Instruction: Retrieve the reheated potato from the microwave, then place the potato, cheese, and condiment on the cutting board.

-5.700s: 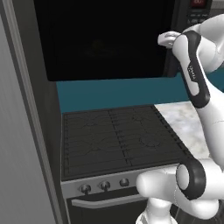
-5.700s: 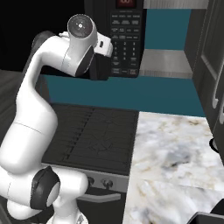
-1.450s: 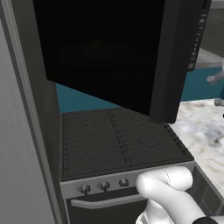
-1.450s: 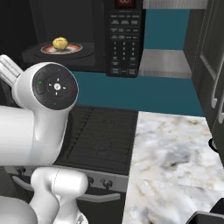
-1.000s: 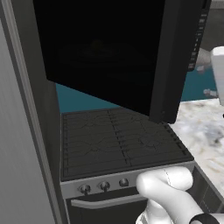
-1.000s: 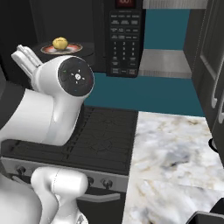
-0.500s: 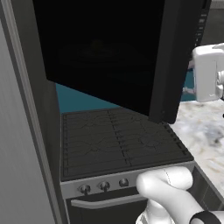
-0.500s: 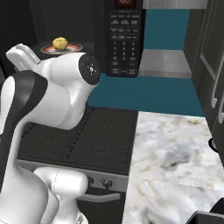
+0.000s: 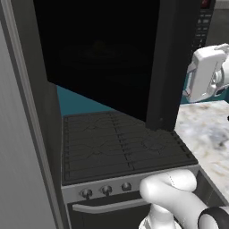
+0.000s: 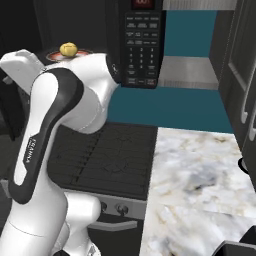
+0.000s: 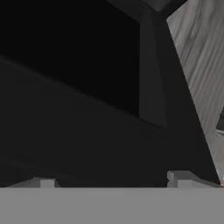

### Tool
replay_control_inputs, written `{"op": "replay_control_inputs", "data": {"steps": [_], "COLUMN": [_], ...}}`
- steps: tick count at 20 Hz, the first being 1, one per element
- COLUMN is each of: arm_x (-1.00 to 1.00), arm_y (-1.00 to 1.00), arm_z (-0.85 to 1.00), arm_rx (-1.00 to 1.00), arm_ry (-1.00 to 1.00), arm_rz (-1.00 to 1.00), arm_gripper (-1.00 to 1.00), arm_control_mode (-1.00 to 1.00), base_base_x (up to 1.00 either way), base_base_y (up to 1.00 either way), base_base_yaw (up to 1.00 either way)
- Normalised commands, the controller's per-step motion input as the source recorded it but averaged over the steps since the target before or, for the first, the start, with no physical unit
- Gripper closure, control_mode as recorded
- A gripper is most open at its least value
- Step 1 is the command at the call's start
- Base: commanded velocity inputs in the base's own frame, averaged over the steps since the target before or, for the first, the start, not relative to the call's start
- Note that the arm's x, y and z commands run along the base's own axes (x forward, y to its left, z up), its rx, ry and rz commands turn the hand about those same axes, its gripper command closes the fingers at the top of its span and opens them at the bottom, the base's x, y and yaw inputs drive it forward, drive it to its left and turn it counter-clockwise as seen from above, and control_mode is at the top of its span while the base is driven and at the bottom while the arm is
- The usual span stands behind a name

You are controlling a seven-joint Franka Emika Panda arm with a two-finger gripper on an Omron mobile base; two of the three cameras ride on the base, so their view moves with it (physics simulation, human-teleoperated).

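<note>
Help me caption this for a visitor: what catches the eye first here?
The microwave hangs open above the stove, its big black door swung out over the burners. Inside sits the pale-yellow potato on a plate. The white arm bulks large in front of the stove, beside the marble counter.

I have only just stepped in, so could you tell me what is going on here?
The white arm is working at the microwave above the stove. The microwave door stands swung open, and the potato sits on the plate inside, not yet picked up. In the hand view the gripper faces dark surfaces with its jaws apart and nothing between them.
</note>
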Motion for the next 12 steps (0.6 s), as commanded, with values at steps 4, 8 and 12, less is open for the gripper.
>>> {"op": "replay_control_inputs", "data": {"steps": [4,8,12], "arm_x": [0.0,0.0,0.0], "arm_y": [0.62,0.65,0.7], "arm_z": [0.0,0.0,-0.02], "arm_rx": [0.0,0.0,0.0], "arm_ry": [-0.04,-0.11,-0.17], "arm_rz": [0.27,0.22,0.14], "arm_gripper": [-1.0,-1.0,-1.0], "arm_control_mode": [-1.0,-1.0,-1.0], "base_base_x": [0.0,0.0,0.0], "base_base_y": [0.0,0.0,0.0], "base_base_yaw": [0.0,0.0,0.0]}}
